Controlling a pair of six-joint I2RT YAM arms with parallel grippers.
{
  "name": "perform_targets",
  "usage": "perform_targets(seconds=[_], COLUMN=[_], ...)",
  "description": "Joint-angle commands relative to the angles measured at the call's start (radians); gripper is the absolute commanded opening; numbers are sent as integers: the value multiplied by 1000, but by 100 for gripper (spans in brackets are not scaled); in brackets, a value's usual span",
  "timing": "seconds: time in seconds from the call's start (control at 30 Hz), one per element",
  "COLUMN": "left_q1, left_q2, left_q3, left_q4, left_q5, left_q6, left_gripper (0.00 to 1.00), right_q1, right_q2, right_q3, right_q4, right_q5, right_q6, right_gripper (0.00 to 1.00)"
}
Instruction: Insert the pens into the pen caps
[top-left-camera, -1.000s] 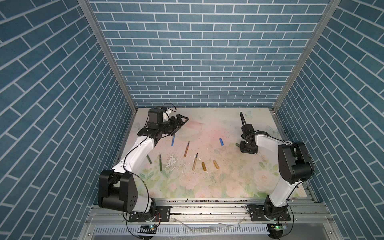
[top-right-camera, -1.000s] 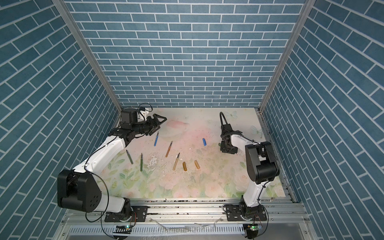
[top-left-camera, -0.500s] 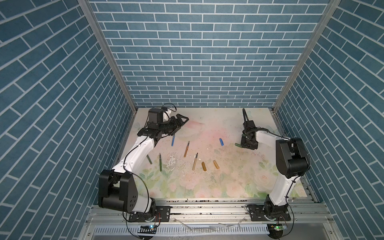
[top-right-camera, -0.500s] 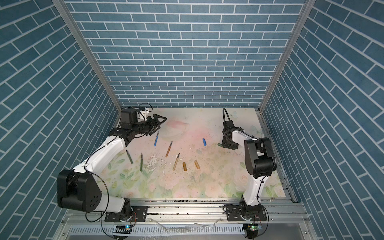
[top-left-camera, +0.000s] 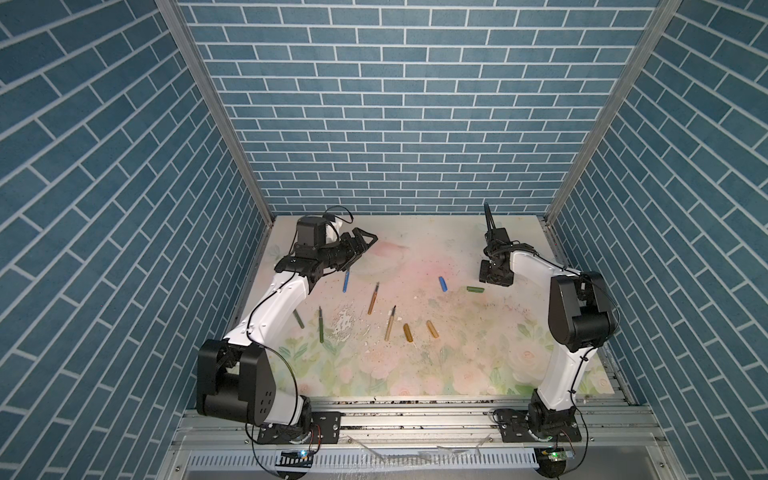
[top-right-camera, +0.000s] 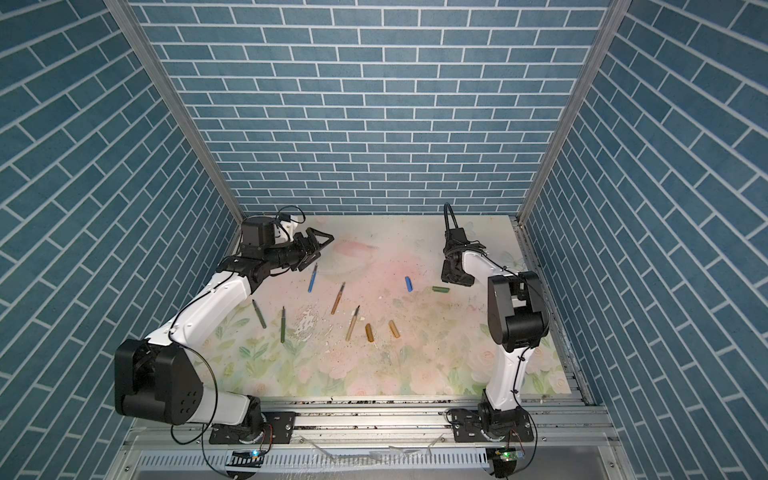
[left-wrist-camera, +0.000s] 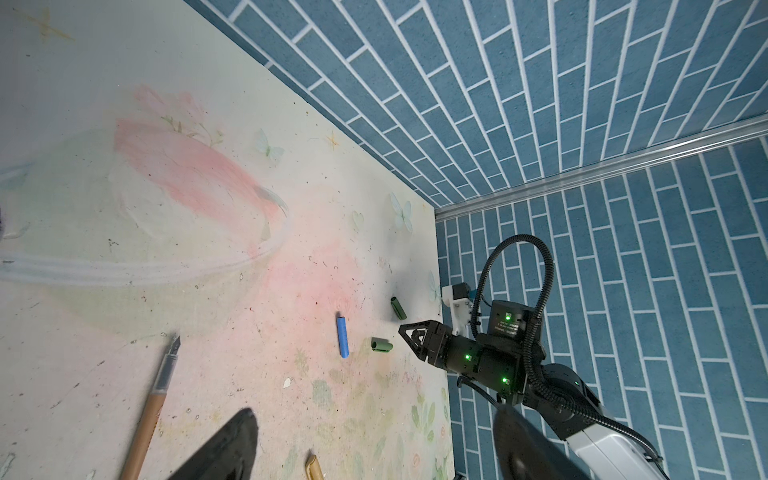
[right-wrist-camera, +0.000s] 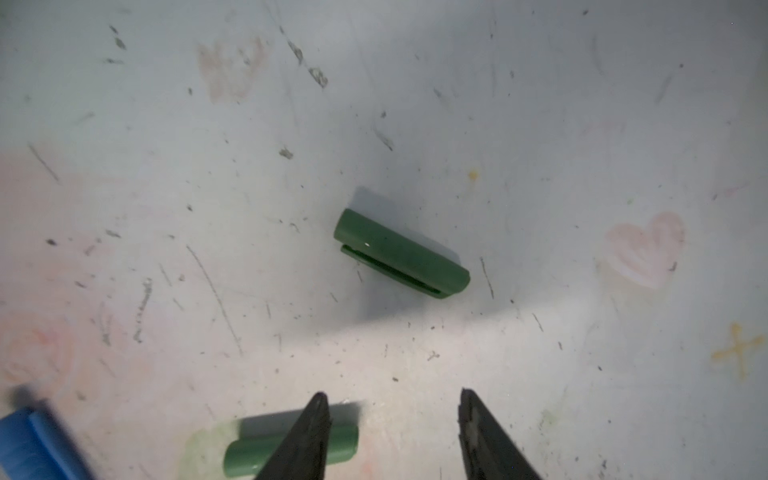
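Five pens lie on the floral mat (top-left-camera: 436, 374): a blue pen (top-left-camera: 345, 281), two golden-brown pens (top-left-camera: 373, 298) (top-left-camera: 390, 322) and two dark green pens (top-left-camera: 321, 330) (top-left-camera: 298, 319). The pen caps lie to their right: two amber caps (top-left-camera: 408, 332) (top-left-camera: 432, 328), a blue cap (top-left-camera: 443, 284) and two green caps (top-left-camera: 475, 289). My right gripper (right-wrist-camera: 392, 394) points down at the mat, open and empty. One green cap (right-wrist-camera: 401, 253) lies just ahead of it; the other green cap (right-wrist-camera: 291, 451) lies partly behind one finger. My left gripper (top-left-camera: 365, 241) hovers open above the blue pen.
The blue brick walls (top-left-camera: 395, 124) close in the mat on three sides, and the right gripper works close to the back right corner. White scuffs and crumbs (top-left-camera: 345, 322) mark the mat between the pens. A metal rail (top-left-camera: 415, 411) runs along the front edge.
The right arm has swung its elbow slightly inward and its gripper has shifted slightly toward the back wall, with the jaws now spread apart. The left arm has not moved.
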Motion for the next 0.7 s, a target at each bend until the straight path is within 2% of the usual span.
perform_targets(seconds=[0.0, 0.17, 0.23, 0.4, 0.67], left_q1=[-3, -3, -3, -3, -3], left_q2=[-4, -3, -2, -3, -5], left_q3=[8, 8, 7, 8, 8], left_q4=[8, 7, 10, 11, 13], left_q5=[7, 9, 10, 12, 13], left_q6=[18, 22, 22, 21, 20], left_gripper=[90, 90, 90, 90, 90], right_q1=[40, 67, 72, 86, 101], right_q2=[54, 108, 126, 151, 114], right_q3=[56, 103, 119, 132, 47], right_q4=[-79, -106, -115, -131, -113], right_q5=[28, 50, 52, 60, 48], right_q6=[-49, -63, -64, -67, -53], right_gripper=[58, 70, 71, 72, 72])
